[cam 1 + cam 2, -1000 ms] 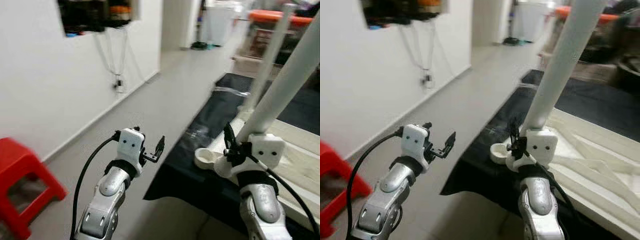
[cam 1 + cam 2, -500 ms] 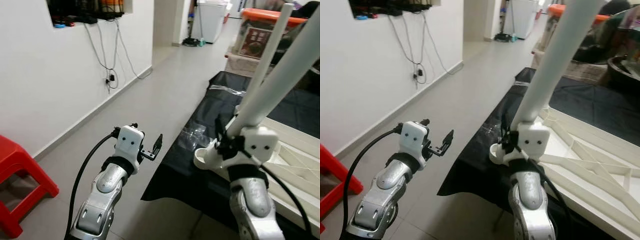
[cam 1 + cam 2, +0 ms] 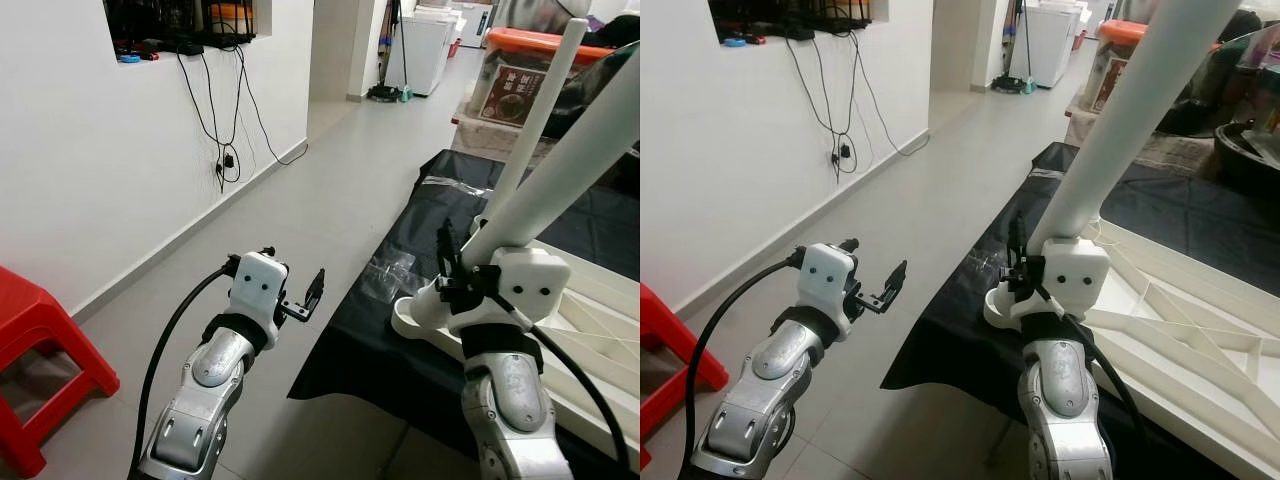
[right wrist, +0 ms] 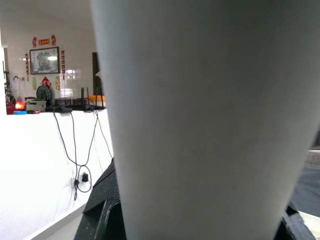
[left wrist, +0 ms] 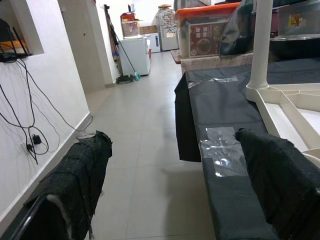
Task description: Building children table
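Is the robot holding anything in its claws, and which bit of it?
The right claw grips the white table leg near its bottom end, just above the round socket. The left claw is open and holds nothing.

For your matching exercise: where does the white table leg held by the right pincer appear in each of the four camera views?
Left eye view: white table leg slants up at right.
Right eye view: rises from the right pincer, centre-right.
Left wrist view: not identifiable.
Right wrist view: the broad white shaft close up.
Shared landmark: wall cables.
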{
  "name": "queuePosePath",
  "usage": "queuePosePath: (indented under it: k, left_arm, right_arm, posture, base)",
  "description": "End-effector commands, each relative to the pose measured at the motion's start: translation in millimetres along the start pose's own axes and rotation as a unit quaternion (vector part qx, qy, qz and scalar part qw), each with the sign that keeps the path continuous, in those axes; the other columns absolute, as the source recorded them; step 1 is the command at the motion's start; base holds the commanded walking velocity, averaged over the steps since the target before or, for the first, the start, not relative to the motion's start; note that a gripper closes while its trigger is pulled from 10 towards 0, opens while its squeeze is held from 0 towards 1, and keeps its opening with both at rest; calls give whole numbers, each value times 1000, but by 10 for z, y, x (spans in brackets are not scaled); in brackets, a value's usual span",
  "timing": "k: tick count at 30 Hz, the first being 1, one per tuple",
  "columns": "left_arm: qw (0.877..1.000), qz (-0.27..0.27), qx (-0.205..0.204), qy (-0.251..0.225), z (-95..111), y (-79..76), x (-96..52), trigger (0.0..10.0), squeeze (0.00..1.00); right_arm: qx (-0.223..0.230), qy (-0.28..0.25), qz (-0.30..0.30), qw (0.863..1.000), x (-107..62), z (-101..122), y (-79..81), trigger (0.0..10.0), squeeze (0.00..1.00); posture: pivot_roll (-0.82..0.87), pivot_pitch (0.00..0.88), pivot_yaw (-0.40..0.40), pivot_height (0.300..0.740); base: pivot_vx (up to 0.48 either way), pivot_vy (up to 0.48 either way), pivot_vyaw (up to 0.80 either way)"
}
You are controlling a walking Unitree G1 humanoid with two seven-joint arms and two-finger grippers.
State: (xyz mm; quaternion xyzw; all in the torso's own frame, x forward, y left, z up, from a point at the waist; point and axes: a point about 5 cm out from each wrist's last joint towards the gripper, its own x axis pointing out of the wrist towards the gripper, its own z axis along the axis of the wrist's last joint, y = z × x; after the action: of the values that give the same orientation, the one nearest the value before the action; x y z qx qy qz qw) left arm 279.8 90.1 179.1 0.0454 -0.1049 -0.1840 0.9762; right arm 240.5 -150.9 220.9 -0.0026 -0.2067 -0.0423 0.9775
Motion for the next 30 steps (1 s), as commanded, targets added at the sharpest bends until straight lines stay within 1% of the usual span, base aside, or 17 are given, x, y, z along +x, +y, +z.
queuePosePath:
  k: [1, 10, 13, 15, 20, 30]
  left_arm:
    - [1000, -3, 4, 4, -18, -9, -8, 10000, 0]
    - [1000, -5, 5, 6, -25, -13, -16, 10000, 0]
    - [1000, -6, 5, 6, -26, -14, -19, 10000, 0]
    - [1000, -5, 4, 5, -22, -12, -16, 10000, 0]
    - [1000, 9, -7, 7, -11, 17, 2, 10000, 0]
    - [1000, 16, -9, 3, 8, 46, 12, 10000, 0]
  right_arm:
    - [-1, 6, -5, 1000, 3, -9, -12, 10000, 0]
    - [0, 11, -4, 1000, 6, -27, -8, 10000, 0]
    - [8, 16, -6, 1000, 3, -42, -7, 10000, 0]
    - [10, 20, -7, 1000, 1, -52, -9, 10000, 0]
    - [13, 29, -10, 999, -3, -80, -17, 10000, 0]
    - [13, 20, -5, 1000, 31, -48, 0, 10000, 0]
  posture:
    - [75, 0, -83, 740]
    - [74, 0, -82, 740]
    - [74, 0, -82, 740]
    - [74, 0, -82, 740]
    - [74, 0, -82, 740]
    - [79, 0, -87, 740]
  base:
    - [0, 0, 0]
    - [0, 0, 0]
    - [0, 0, 0]
    - [0, 0, -444]
    - [0, 0, -800]
    - [0, 0, -800]
